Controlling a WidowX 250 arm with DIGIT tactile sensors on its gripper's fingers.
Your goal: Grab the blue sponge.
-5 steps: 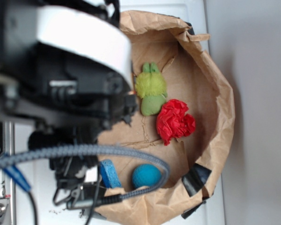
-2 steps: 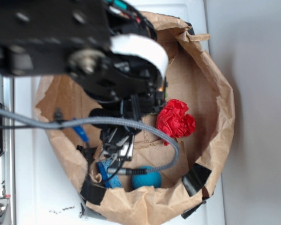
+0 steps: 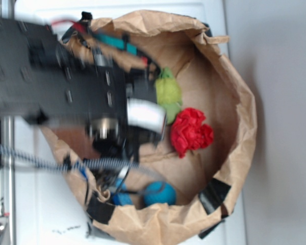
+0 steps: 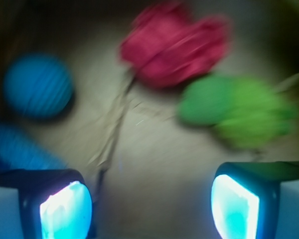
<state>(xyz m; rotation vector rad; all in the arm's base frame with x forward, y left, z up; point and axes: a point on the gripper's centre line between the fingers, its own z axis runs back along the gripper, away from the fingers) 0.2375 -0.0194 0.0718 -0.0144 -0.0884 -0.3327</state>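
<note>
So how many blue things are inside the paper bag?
2: a ball near the bag's edge, and a sponge beside it, partly hidden. The arm may hide more.

Blue sponge beside teal ball

The black robot arm is motion-blurred and hides half the brown paper bag; the bright blue foam sponge is smeared, partly behind the gripper finger.
</note>
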